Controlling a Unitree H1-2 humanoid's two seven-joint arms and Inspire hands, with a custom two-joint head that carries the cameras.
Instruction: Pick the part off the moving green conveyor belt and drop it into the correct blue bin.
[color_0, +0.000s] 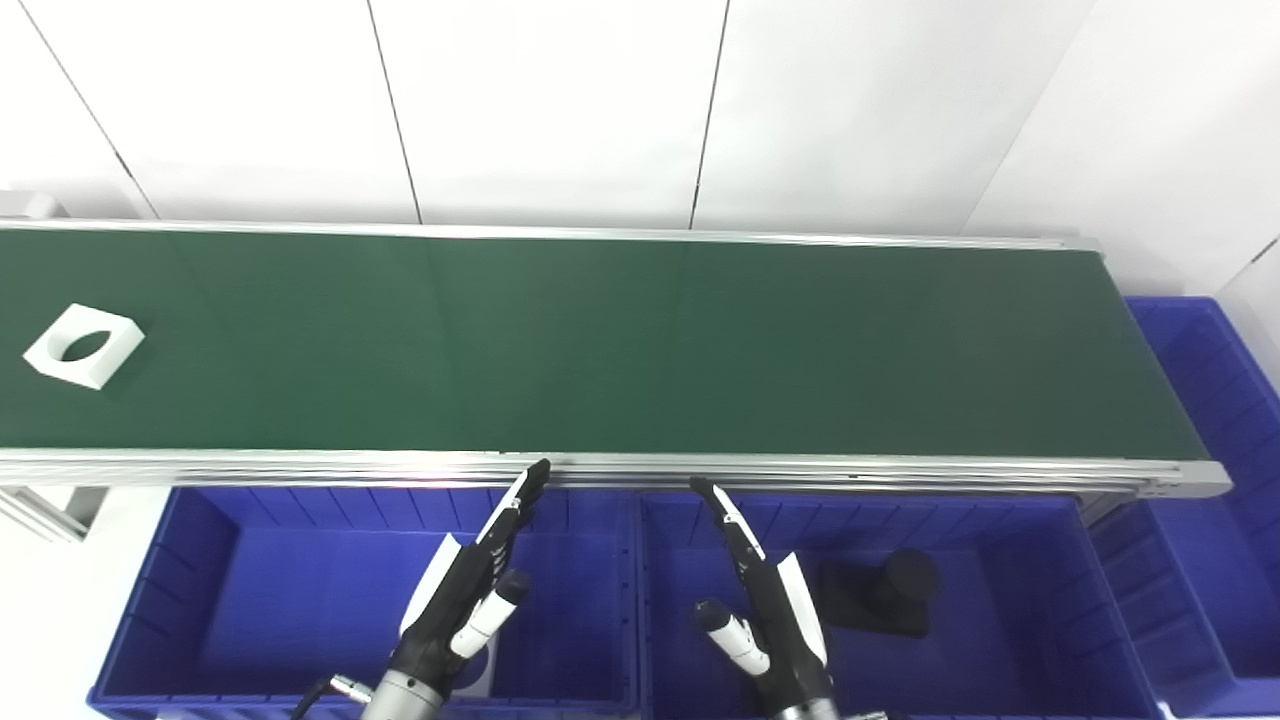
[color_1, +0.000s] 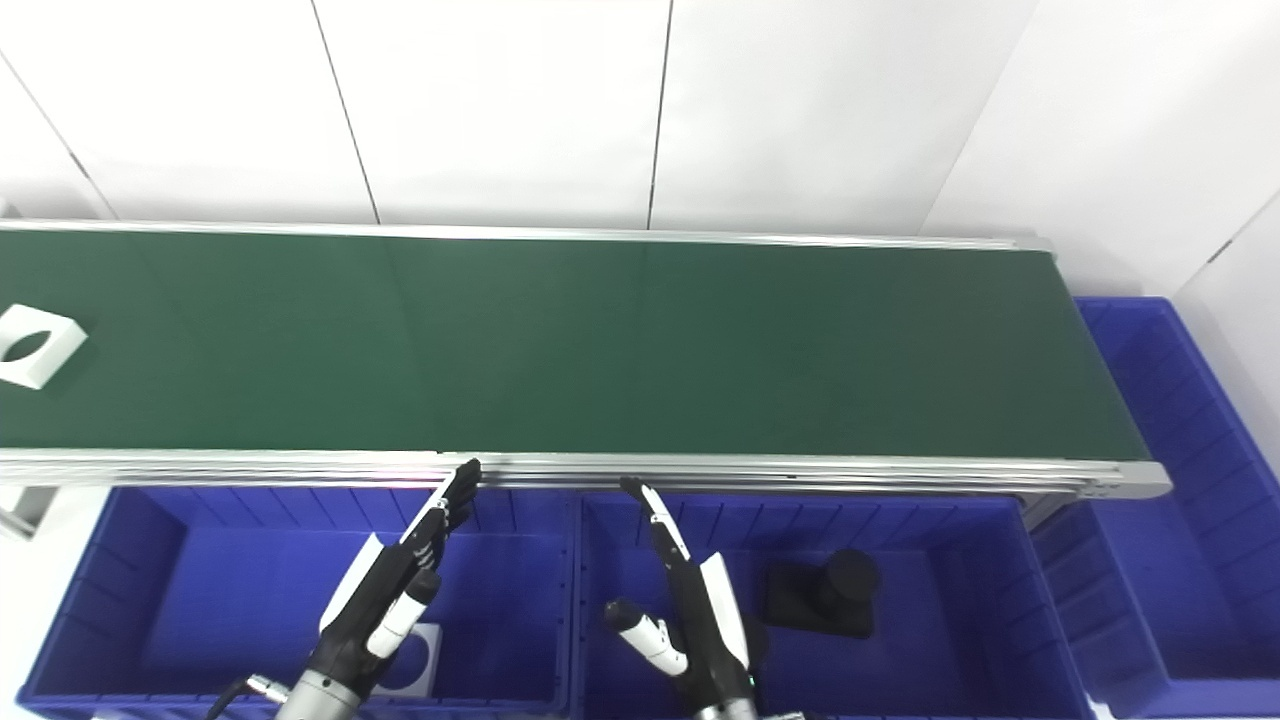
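Observation:
A white square part (color_0: 84, 345) with a round hole lies flat at the far left of the green conveyor belt (color_0: 640, 350). Both hands hover below the belt's near rail, over the blue bins, far from that part. My left hand (color_0: 470, 590) is open with fingers stretched toward the rail, above the left bin (color_0: 230, 590). My right hand (color_0: 760, 600) is open too, above the middle bin (color_0: 1000, 620). A black part (color_0: 885, 595) rests in the middle bin. A white part (color_1: 420, 655) shows partly under my left hand in the left bin.
A third blue bin (color_0: 1220, 420) stands past the belt's right end. The belt's aluminium rail (color_0: 640, 465) runs just ahead of both sets of fingertips. White wall panels stand behind the belt.

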